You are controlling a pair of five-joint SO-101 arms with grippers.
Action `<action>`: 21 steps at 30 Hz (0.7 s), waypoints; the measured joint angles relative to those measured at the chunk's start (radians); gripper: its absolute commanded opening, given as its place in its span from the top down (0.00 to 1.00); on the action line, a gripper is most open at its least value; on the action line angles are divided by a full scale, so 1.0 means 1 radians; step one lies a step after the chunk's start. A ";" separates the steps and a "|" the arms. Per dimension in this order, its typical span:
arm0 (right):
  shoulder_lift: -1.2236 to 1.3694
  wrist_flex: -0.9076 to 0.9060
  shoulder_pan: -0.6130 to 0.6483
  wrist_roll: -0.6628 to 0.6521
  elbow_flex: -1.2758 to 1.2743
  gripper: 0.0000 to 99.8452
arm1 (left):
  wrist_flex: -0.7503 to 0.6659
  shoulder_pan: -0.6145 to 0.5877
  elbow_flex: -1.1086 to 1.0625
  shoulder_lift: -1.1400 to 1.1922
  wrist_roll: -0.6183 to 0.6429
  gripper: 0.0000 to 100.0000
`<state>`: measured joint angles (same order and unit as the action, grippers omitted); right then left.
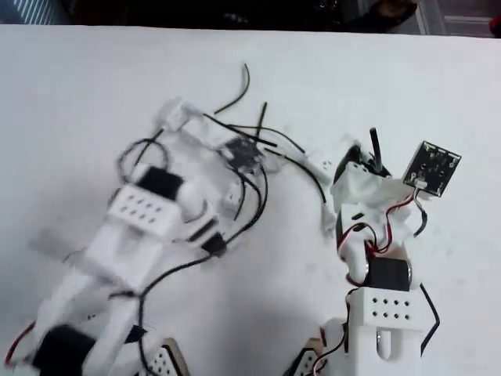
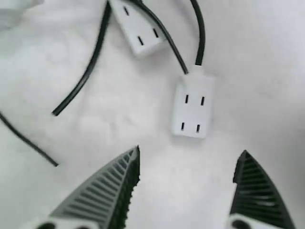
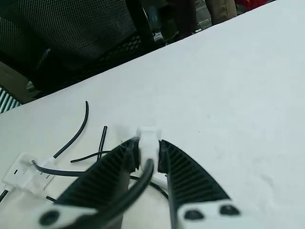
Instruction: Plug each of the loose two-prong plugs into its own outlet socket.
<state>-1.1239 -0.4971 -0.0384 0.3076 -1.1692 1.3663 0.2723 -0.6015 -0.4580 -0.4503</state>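
Observation:
My left gripper (image 2: 186,183) hangs open just above the table, and a white outlet socket (image 2: 192,109) with two pairs of slots lies flat between and a little ahead of its fingers. A second white socket (image 2: 138,26) lies farther off, with black cords (image 2: 90,67) running past it. My right gripper (image 3: 148,160) is shut on a white two-prong plug (image 3: 147,140), held above the table with its black cord trailing back between the fingers. In the high view the left arm (image 1: 149,207) stretches toward the tangle of cords (image 1: 250,153) at mid-table, and the right arm (image 1: 376,274) stands to its right.
Another white socket block (image 3: 24,176) with black cords lies on the table past the right gripper. Loose black cord ends (image 1: 244,82) spread over the middle of the white table (image 1: 78,86). A dark mesh chair (image 3: 71,33) stands beyond the far edge.

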 measured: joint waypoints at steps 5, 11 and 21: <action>0.000 -0.060 0.115 -0.054 0.000 0.98 | 0.020 -0.126 -0.052 -0.195 -0.003 0.69; 0.000 -0.198 0.365 -0.143 0.000 0.98 | -0.051 -0.334 -0.256 -0.377 -0.003 0.69; 0.048 -0.290 0.647 -0.169 0.000 0.98 | -0.315 -0.574 -0.672 -0.640 -0.005 0.69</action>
<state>-1.0764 -0.7871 0.6091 0.1389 -1.1692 1.0518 -0.3015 -1.2735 -1.0978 -0.4549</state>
